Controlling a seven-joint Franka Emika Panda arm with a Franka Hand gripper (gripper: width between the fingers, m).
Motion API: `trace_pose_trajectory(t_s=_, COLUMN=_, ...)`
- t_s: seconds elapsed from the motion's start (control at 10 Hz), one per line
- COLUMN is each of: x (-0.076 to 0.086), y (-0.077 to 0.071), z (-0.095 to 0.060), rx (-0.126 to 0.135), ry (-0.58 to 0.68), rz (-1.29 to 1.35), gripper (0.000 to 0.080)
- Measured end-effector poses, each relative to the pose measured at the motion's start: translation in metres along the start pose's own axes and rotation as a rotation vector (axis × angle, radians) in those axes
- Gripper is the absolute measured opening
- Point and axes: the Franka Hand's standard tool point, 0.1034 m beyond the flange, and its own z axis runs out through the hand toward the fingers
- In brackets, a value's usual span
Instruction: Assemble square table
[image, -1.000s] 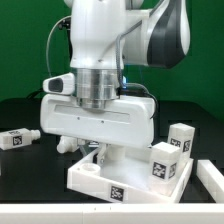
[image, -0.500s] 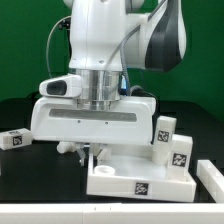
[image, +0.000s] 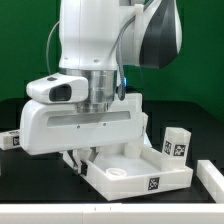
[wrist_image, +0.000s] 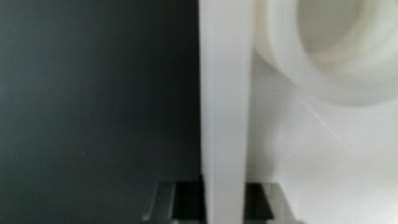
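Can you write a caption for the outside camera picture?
Gripper pinches the square panel by its rim, with a leg waiting on the exterior view's right.

The white arm (image: 92, 40) reaches straight down with its wrist vertical, the broad gripper (image: 80, 157) held low and level, its dark fingertips (wrist_image: 178, 203) pinched close on the square table panel (image: 165, 172) rim.

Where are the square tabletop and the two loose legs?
square tabletop (image: 125, 186): exterior view, on its front wall beside the tag.
leg on the exterior view's right (image: 177, 145): exterior view, on its tagged face.
leg on the exterior view's left (image: 8, 140): exterior view, on its visible end.
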Motion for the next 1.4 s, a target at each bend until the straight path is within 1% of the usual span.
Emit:
trace_pose_trajectory(t_s=0.1, x=0.002, y=0.0, z=-0.001, rx=-0.007, ry=-0.006, rz=-0.073, gripper=0.0047)
trace_pose_trajectory(t_s=0.2, x=0.019, y=0.0, z=-0.007, rx=-0.022, ry=-0.003, rz=-0.178, gripper=0.0048)
trace_pose_trajectory(t_s=0.3, x=0.039, y=-0.002, z=-0.013, rx=-0.012, ry=-0.004, rz=-0.312, gripper=0.0048)
trace_pose_trajectory(t_s=0.4, x=0.065, y=-0.005, z=-0.018, rx=0.002, ry=0.011, rz=-0.403, gripper=0.0048)
trace_pose_trajectory(t_s=0.5, x=0.085, y=-0.011, z=-0.018, rx=-0.013, ry=0.04, rz=-0.448, gripper=0.0048)
trace_pose_trajectory(t_s=0.6, x=0.088, y=-0.013, z=-0.018, rx=-0.04, ry=0.035, rz=-0.556, gripper=0.0048)
trace_pose_trajectory(t_s=0.7, x=0.081, y=-0.007, z=-0.016, rx=-0.041, ry=0.025, rz=-0.609, gripper=0.0048)
trace_pose_trajectory(t_s=1.0, x=0.076, y=0.0, z=-0.014, rx=-0.058, ry=-0.007, rz=-0.787, gripper=0.0048)
trace_pose_trajectory(t_s=1.1, x=0.082, y=-0.005, z=-0.014, rx=-0.069, ry=0.0, rz=-0.81, gripper=0.0048)
trace_pose_trajectory(t_s=1.2, x=0.096, y=-0.019, z=-0.014, rx=-0.075, ry=0.02, rz=-0.854, gripper=0.0048)
trace_pose_trajectory(t_s=1.3, x=0.109, y=-0.026, z=-0.013, rx=-0.066, ry=0.031, rz=-0.888, gripper=0.0048)
trace_pose_trajectory(t_s=1.4, x=0.121, y=-0.027, z=-0.012, rx=-0.069, ry=0.044, rz=-0.908, gripper=0.0048)
